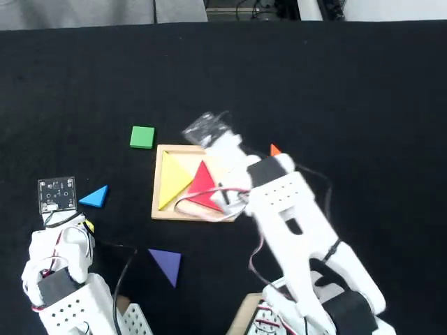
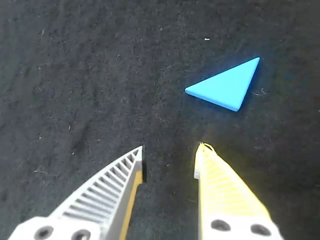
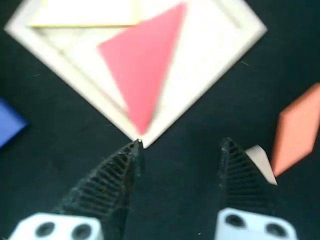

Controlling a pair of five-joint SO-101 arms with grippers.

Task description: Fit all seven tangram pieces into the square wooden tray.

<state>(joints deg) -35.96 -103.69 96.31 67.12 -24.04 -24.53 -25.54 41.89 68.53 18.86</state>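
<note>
The right arm [image 1: 293, 209] hides part of the square wooden tray [image 1: 156, 188]
High view: an orange piece [image 1: 274, 149] barely peeks past the arm; a flat yellow triangle [image 1: 174, 180] and a red triangle [image 1: 202, 183] lie in the tray. Left wrist view: the left gripper [image 2: 170, 159], ribbed fingers apart, hangs over fuzzy black cloth [image 2: 75, 75] near a light-blue triangle [image 2: 225, 86]. Right wrist view: the right gripper [image 3: 180, 150] is spread at the tray's corner; a blue piece [image 3: 7, 122] is cut off.

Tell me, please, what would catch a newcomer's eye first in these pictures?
The wooden tray in the middle of the black table stands out, with a yellow triangle and a red triangle in it. The open right gripper hangs by its corner, near an orange piece. A blue triangle lies ahead of the open left gripper.
</note>
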